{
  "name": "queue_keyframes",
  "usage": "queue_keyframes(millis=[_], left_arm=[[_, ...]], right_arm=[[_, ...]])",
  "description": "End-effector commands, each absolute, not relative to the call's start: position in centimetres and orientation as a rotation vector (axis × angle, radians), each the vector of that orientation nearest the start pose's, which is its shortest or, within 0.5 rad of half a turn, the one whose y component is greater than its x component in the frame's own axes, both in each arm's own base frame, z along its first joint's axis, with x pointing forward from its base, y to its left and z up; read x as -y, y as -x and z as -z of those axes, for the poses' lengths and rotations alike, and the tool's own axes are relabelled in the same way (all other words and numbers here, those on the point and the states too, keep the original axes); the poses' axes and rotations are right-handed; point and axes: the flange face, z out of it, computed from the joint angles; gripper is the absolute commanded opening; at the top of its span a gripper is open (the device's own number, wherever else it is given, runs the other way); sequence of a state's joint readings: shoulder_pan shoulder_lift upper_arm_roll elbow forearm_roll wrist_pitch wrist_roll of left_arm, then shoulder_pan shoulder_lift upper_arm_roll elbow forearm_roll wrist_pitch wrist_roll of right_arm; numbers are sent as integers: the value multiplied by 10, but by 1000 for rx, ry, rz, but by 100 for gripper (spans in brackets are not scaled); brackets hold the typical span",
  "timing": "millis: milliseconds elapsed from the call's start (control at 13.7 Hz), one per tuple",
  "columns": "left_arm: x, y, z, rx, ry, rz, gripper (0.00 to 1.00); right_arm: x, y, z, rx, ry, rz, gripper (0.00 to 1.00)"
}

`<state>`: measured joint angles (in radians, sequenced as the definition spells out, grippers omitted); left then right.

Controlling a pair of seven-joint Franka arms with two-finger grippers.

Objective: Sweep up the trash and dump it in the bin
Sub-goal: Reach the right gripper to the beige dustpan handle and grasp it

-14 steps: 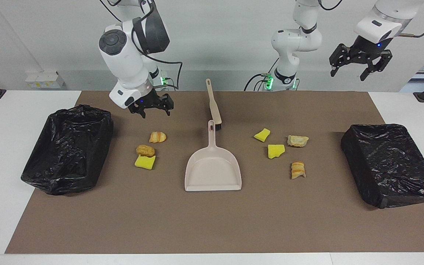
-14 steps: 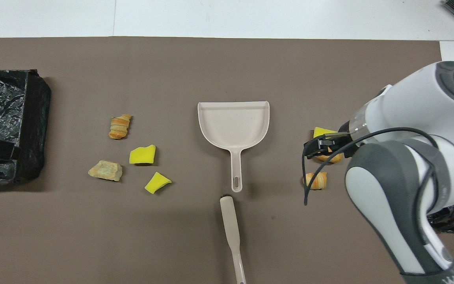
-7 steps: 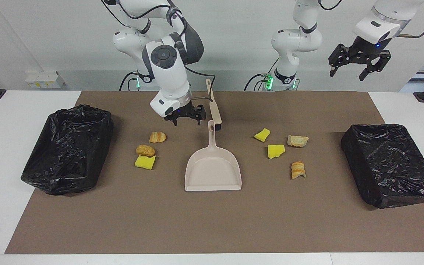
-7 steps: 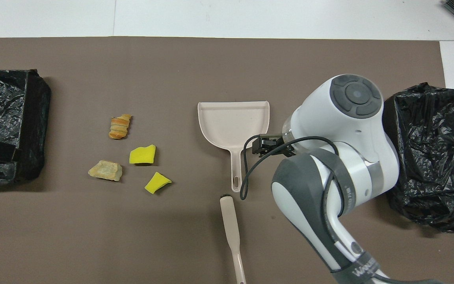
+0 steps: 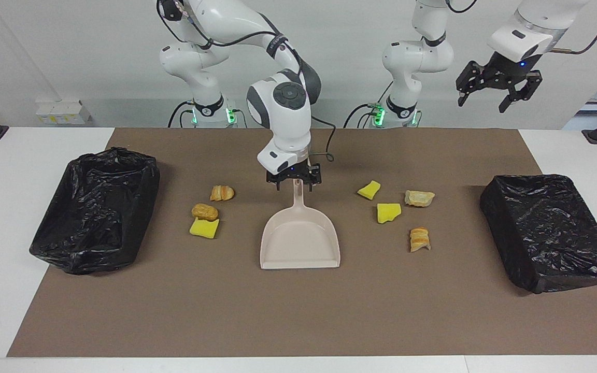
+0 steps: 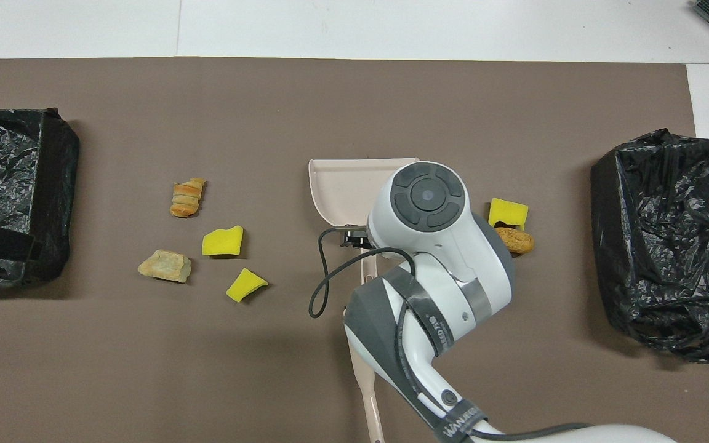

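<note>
Black-lined bins (image 5: 96,207) sit at three and nine o'clock of the dustpan (image 5: 300,241) in the facing view. The right gripper (image 5: 294,180), jaws spread, hangs over the pan's handle at twelve. The left gripper (image 5: 495,88) waits raised, also spread. The step in hand is taking the pan; next, descend and pinch the handle squarely. The trash (image 5: 389,212) lies unswept, four scraps toward three, three toward nine. A second ago the right gripper was out at ten o'clock

Robot lab bench staged as a cleaning test

Two white Franka arms (image 5: 283,109) are standing at a white table (image 5: 18,171) against a bare pale wall, cables trailing from their bases; a brown mat (image 5: 298,311) is covering the top, with bag-lined bins (image 5: 96,207) sitting at either end and scraps lying scattered like props
</note>
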<state>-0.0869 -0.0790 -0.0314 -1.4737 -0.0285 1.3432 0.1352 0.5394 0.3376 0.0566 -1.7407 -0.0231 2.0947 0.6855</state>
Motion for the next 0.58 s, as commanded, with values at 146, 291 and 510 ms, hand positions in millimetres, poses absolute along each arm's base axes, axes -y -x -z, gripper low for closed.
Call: queue_keyframes(millis=[146,291,510], left_arm=[[64,-491,-690,-398,3146,-73,100],[64,-493,-691,-395,3147,-56,100],[65,-492,-689,-397,3147,-63,100]], right_arm=[[-366,-532,-345,-148,3192,64,72],[-366,-521,-344,-150,3204,46,53],[-379,-508,-350,-116,3216,31,41]])
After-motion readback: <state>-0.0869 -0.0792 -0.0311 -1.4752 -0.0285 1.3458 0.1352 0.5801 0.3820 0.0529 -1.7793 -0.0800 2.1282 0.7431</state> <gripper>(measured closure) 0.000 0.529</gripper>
